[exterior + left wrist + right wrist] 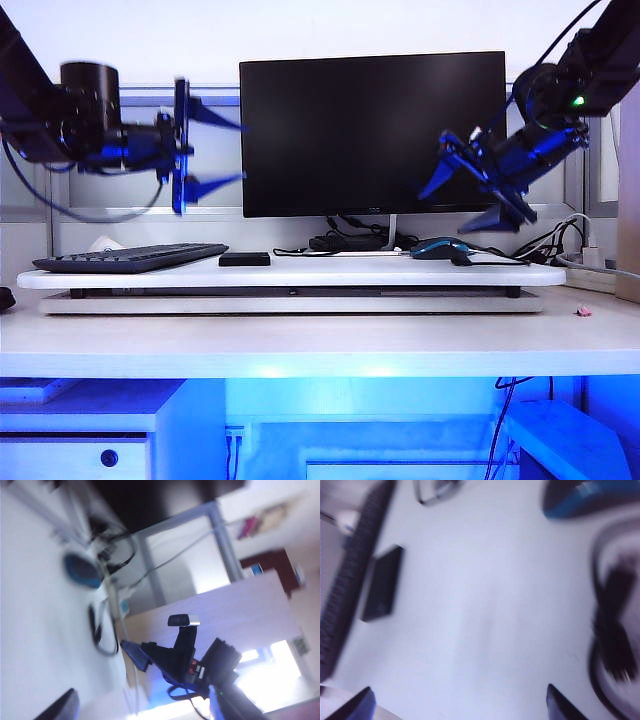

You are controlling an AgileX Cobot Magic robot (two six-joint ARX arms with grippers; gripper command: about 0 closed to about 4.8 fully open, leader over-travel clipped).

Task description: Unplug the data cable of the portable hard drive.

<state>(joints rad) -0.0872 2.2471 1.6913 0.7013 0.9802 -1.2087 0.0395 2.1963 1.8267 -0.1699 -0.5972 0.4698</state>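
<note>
Both arms raised well above the white desk (300, 270), neither touching anything. Left gripper (212, 150) up at the left of the exterior view, level with the middle of the black flat monitor (372, 130), blue fingers spread wide and empty, pointing sideways toward the screen. Right gripper (478, 190) up at the right, tilted downward and inward, fingers likewise spread wide with nothing between them; only the two blue tips showing at the edge of the right wrist view.

Small flat dark rectangular portable hard drive (245, 259) lying flat on the desk, just beside the near end of the black keyboard (130, 258), below and slightly right of the left gripper, well apart from the right gripper. In the right wrist view the drive (382, 583) lying alongside the keyboard, long axis roughly parallel to it. No data cable to be seen on the drive; the thin black cable near the monitor foot lying apart from it.

Blue-and-black mouse (438, 247) sitting nearly under the right gripper, no part of the job.

Judged from this: left arm nearer the drive, a descent needed first; right gripper aimed down at the open desk between mouse and drive.
</note>
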